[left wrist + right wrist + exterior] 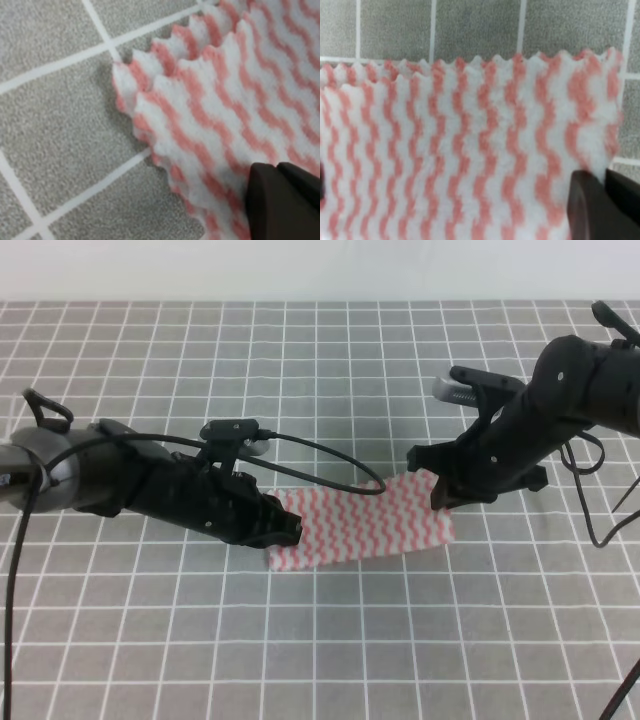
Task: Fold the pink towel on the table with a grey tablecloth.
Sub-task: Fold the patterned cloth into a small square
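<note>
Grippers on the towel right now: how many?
2. The left gripper sits at the left end of the pink towel; the right gripper is at its right end. Whether either is actually pinching cloth is unclear.

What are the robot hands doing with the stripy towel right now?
Left hand on the pink towel, left end; grip not clear. Right hand at its right end, grip unclear too. Towel already doubled over, layered edges showing, lying on the grey tablecloth. Nothing in the way.
</note>
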Controlling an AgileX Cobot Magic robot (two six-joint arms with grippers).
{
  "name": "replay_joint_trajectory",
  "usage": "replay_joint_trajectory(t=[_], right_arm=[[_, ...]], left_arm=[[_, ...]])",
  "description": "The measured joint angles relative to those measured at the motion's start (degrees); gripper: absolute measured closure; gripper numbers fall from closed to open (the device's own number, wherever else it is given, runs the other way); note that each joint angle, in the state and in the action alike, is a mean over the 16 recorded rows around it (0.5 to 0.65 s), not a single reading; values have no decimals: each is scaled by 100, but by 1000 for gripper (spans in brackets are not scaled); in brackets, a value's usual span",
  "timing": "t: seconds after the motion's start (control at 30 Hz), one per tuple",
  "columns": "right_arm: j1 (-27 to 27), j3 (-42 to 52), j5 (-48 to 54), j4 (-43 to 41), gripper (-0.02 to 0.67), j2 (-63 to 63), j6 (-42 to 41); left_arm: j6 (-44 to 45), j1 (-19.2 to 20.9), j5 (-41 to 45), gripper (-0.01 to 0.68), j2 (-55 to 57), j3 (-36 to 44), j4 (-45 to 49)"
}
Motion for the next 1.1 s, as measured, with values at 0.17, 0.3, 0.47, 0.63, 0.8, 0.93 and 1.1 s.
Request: replay_joint_trajectory(t=[0.17,0.3,0.47,0.63,0.8,0.93,1.1], right_arm=[[1,0,-26,-134,644,22,113],[0,0,-50,-142,599,40,125],[1,0,-57,-134,531,86,127],[1,0,-63,-105,471,152,123],[-1,0,-86,-83,440,212,120],[-1,1,-124,-83,438,248,115],[-1,1,-155,-98,436,272,110]], left_arm=[[0,0,1,673,2,0,13],[0,0,1,673,0,0,23],[0,0,2,673,-2,0,35],[0,0,2,673,-2,0,40],[0,0,2,673,0,0,45],[0,0,2,673,0,0,48],[0,0,2,673,-5,1,52]])
